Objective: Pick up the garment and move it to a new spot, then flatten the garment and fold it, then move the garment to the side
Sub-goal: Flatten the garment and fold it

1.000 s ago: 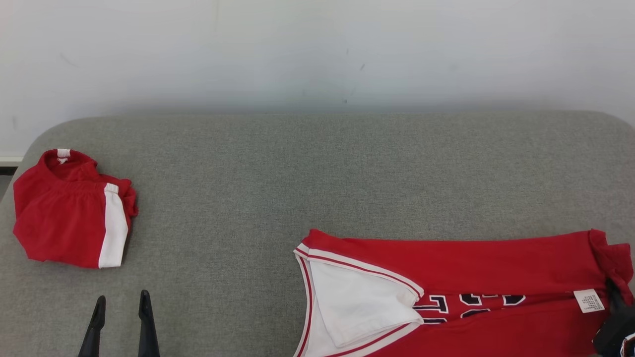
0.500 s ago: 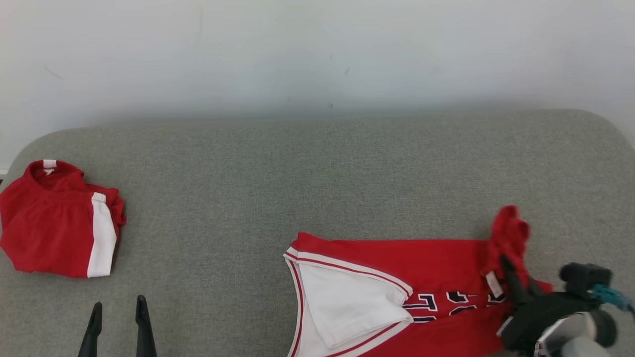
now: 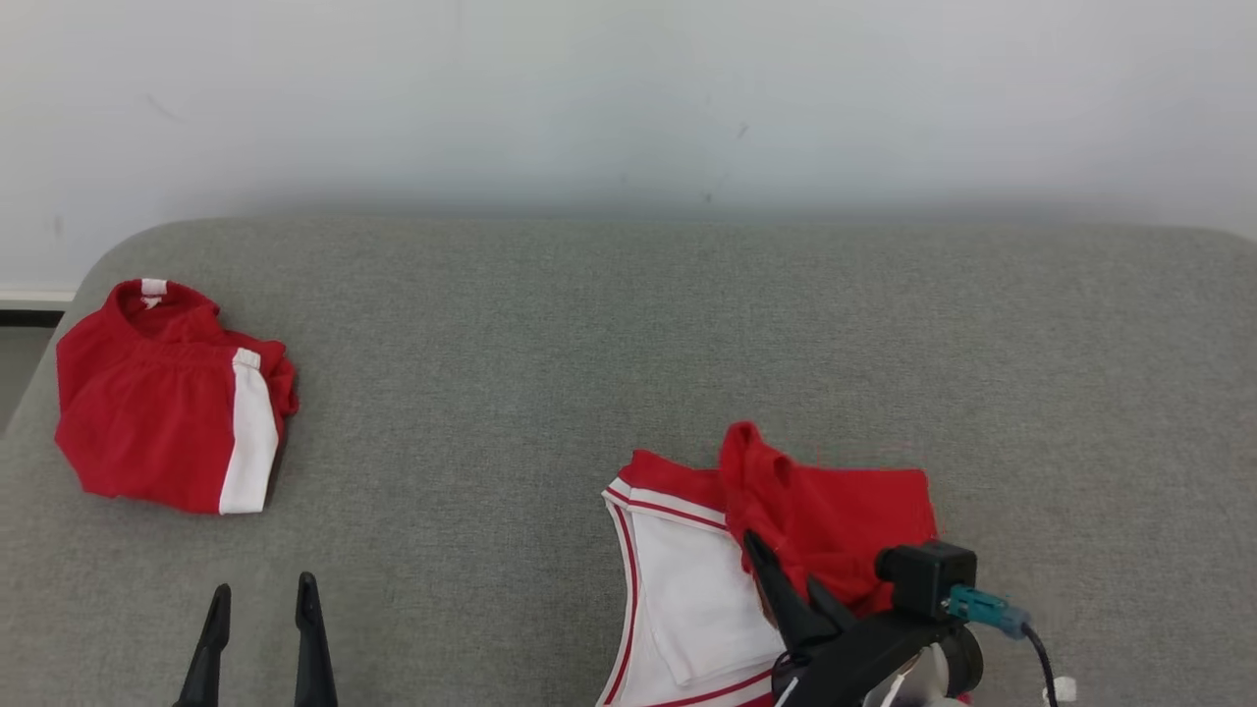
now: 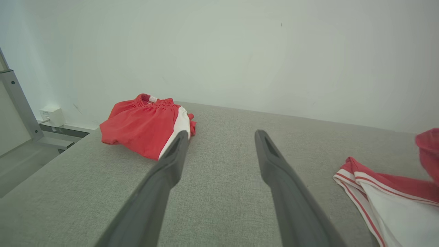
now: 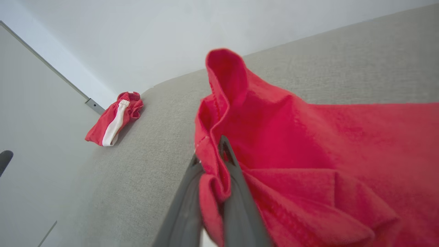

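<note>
The garment (image 3: 845, 516) is a red jersey with a white lining and striped trim, lying at the near right of the grey padded surface (image 3: 589, 334). Its right end is lifted and drawn over the rest of it. My right gripper (image 3: 783, 570) is shut on that bunched red edge; the right wrist view shows the fabric (image 5: 325, 137) pinched between the right gripper's (image 5: 210, 156) two fingers. My left gripper (image 3: 263, 589) stands open at the near left with nothing in it. In the left wrist view the left gripper (image 4: 222, 135) is spread wide over bare surface, with the garment (image 4: 387, 180) to its right.
A folded pair of red shorts with a white stripe (image 3: 167, 432) lies at the far left of the surface, near its rounded corner, also seen as the shorts (image 4: 144, 125) and the shorts (image 5: 115, 120). A pale wall runs behind. The surface drops off at the left edge.
My right gripper has carried the garment's right end up and leftward over the rest, doubling the jersey over. The head view shifted a little. The left gripper stayed put.
</note>
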`<state>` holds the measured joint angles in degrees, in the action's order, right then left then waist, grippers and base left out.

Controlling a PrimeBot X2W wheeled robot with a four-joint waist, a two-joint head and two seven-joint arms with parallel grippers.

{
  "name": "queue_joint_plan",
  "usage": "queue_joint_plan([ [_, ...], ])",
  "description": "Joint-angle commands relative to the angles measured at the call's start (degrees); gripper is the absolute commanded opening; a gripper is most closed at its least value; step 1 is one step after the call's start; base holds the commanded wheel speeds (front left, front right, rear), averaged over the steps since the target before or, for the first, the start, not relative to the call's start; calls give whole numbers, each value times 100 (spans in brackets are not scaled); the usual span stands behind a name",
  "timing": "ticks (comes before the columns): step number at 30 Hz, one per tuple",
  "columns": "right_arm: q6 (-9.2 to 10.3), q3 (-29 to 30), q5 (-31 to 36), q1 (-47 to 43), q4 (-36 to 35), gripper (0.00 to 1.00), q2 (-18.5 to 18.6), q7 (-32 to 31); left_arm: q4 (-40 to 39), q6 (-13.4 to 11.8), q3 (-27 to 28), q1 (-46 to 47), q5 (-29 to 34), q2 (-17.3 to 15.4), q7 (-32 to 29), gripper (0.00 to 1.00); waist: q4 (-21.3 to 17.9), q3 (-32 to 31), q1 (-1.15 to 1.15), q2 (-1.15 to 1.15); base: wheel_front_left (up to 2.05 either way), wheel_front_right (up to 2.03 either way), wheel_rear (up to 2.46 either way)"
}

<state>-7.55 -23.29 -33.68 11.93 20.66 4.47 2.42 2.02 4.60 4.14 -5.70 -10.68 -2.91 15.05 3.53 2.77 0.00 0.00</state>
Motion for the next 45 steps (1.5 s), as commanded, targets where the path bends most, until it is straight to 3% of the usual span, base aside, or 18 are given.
queue_joint_plan([
  [1,14,-43,-5,-17,16,0,-32,-9,11,15,-10,67,-51,2,18,100,122,50,0,0,0,0,0],
  [12,14,-738,-377,249,568,0,-157,353,85,4,-95,160,-78,3,18,100,357,120,0,0,0,0,0],
  [14,14,-851,-325,342,704,81,-160,456,100,0,-96,164,-84,3,18,100,350,114,0,0,0,0,0],
  [15,14,-889,-299,392,722,100,-163,551,110,-4,-96,162,-89,2,18,100,338,109,0,0,0,0,0],
  [24,14,-438,286,778,323,100,111,1199,90,-22,-50,66,-60,3,18,100,80,-19,0,0,0,0,0],
  [35,14,1077,1161,-151,-970,100,692,1271,-120,25,121,-50,75,2,18,100,-248,-228,0,0,0,0,0],
  [45,14,1892,1767,-1264,-1409,100,467,1271,-230,-52,143,-250,124,1,18,100,-442,-346,0,0,0,0,0],
])
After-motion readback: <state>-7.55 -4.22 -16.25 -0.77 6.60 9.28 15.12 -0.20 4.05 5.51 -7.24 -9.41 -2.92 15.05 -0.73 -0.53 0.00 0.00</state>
